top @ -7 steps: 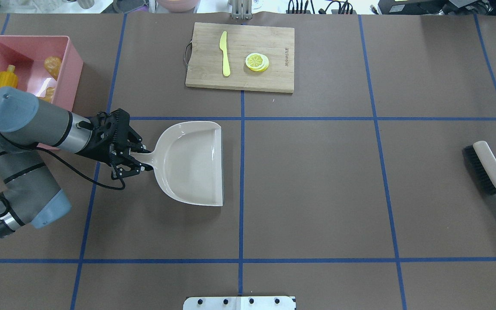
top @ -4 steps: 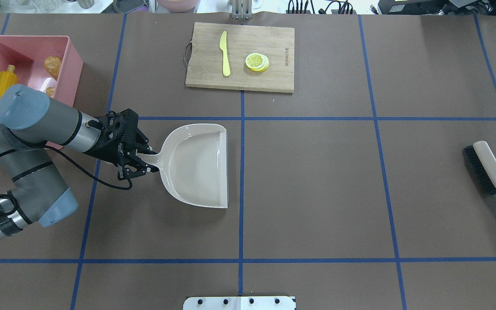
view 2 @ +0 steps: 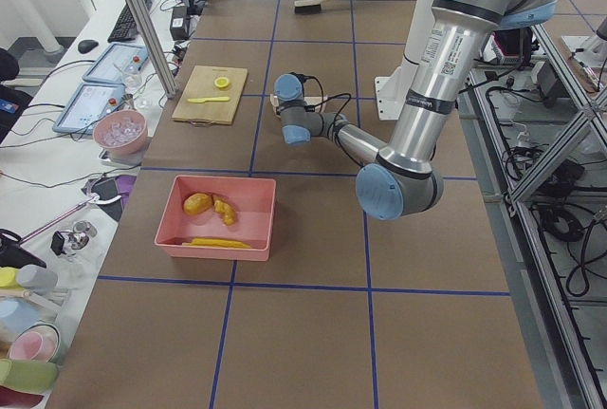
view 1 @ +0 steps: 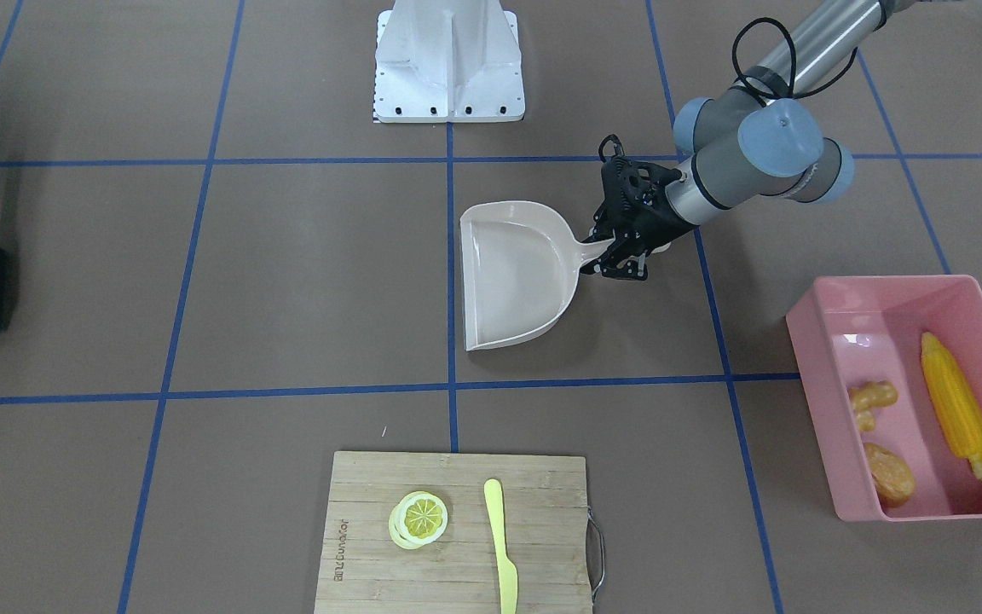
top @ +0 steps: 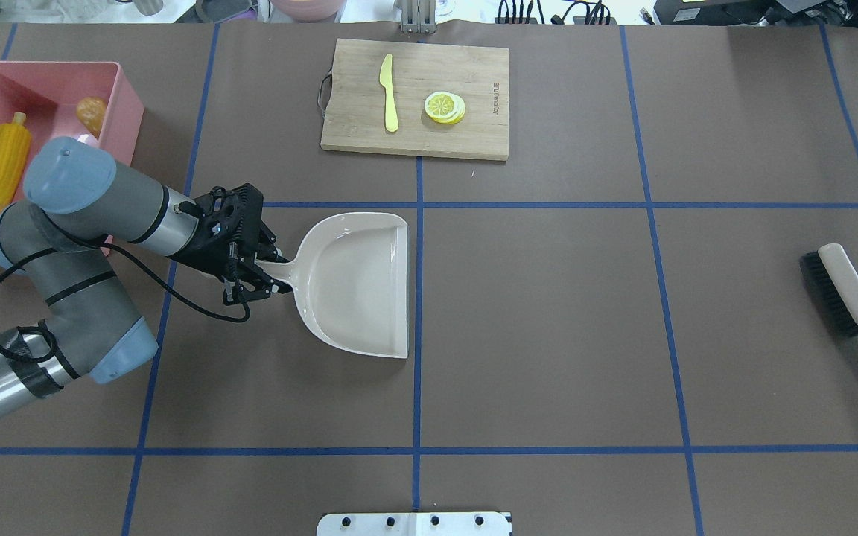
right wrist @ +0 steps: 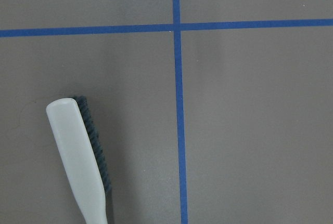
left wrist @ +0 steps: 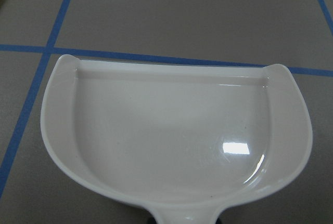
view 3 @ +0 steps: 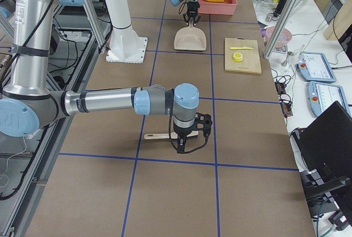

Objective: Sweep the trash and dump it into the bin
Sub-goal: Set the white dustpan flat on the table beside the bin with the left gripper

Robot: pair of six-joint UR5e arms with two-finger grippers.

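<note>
The left gripper [top: 264, 274] pinched the handle of the empty dustpan [top: 358, 286]. The corn cob [top: 3, 167], potato [view 1: 889, 472] and ginger root [view 1: 870, 401] lay in the pink bin [top: 128, 100]. Best practice, I judged, was to lower the pan flat and release it only once it rested.

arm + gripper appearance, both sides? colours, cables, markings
Both arms match: silver tube links, grey joint housings with pale blue caps and black seam rings. The left arm carries a black cable taped to its silver link, running to a black open-frame left gripper. The right arm ends in a similar black right gripper. A UR logo is readable on a pale blue cap.
</note>
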